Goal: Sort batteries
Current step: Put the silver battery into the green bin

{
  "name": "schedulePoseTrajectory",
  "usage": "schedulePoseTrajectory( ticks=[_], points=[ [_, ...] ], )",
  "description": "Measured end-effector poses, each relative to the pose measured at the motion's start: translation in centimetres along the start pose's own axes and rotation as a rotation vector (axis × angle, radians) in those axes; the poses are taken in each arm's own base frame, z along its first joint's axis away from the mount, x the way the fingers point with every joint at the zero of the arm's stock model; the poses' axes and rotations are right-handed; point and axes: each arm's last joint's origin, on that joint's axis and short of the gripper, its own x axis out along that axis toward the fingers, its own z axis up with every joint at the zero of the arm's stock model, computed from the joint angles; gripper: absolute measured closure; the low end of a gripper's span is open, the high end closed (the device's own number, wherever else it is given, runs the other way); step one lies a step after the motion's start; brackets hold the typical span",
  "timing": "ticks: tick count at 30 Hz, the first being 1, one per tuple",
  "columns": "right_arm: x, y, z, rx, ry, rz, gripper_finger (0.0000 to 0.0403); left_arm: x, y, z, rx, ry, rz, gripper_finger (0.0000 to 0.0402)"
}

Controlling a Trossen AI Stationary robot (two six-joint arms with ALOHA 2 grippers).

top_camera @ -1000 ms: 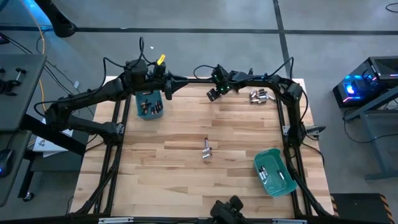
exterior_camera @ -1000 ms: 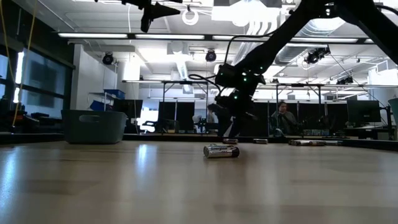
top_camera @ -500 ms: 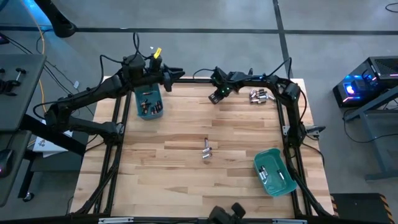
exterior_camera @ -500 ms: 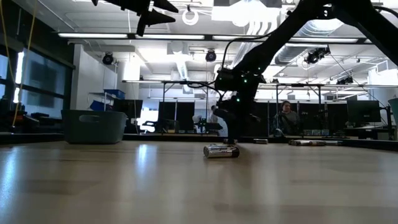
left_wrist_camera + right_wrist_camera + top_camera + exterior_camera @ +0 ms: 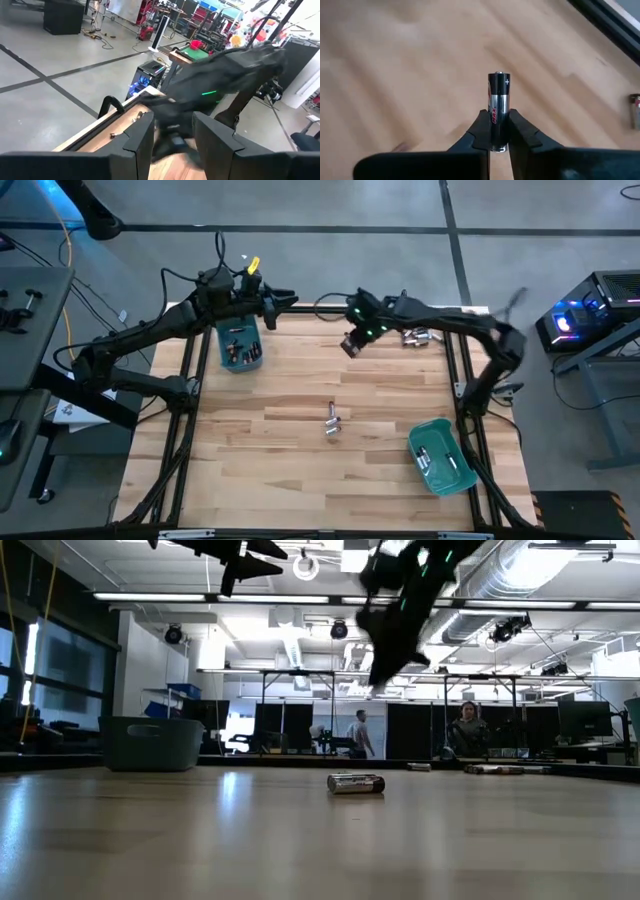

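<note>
My right gripper (image 5: 348, 345) hangs raised over the far middle of the table, shut on one battery (image 5: 498, 97) that has a dark top and a silvery body with red print. A few batteries lie on their sides at the table's centre (image 5: 356, 783). A small heap of batteries (image 5: 420, 335) lies at the far right. My left gripper (image 5: 290, 299) waits high at the far left beside a teal bin (image 5: 240, 348), open with nothing between its fingers (image 5: 140, 137). My right gripper pinches the battery's lower end (image 5: 498, 135) between its two fingers (image 5: 479, 129). The battery stands out past the fingertips along them, plus end outward. The fingers slant downward from above. The battery is lifted clear of the table.
A second teal bin (image 5: 441, 457) with batteries in it stands at the near right. The black frame rails (image 5: 462, 370) run along the table's sides. Bare wood lies across the middle and near left. People stand in the room beyond the table (image 5: 466, 730).
My right gripper has risen quickly from the tabletop at the far side, swinging a little toward the near edge, and now hangs well above the table with the battery. My left gripper has swung slightly toward the far edge.
</note>
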Motion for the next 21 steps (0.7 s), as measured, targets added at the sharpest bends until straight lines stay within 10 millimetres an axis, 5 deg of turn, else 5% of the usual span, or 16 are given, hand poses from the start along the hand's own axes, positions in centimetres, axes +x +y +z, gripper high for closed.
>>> schedulePoseTrajectory(
  ticks=[6, 13, 17, 21],
  points=[
    [-8.4, 4.2, -4.3, -0.097, 0.009, 0.084, 0.0385, 0.0, 0.0, 0.0, 0.031, 0.000, -0.001, 0.0273],
    [-15.8, 7.4, -11.5, 0.016, 0.112, 0.167, 0.0382, 0.0, 0.0, 0.0, 0.124, -0.001, 0.002, 0.0273],
    [-17.5, 7.6, -15.4, 0.098, 0.203, 0.134, 0.0382, 0.0, 0.0, 0.0, 0.187, -0.002, 0.007, 0.0273],
    [-16.2, 6.7, -18.9, 0.225, 0.330, 0.123, 0.0383, 0.0, 0.0, 0.0, 0.226, -0.002, 0.010, 0.0273]
  ],
)
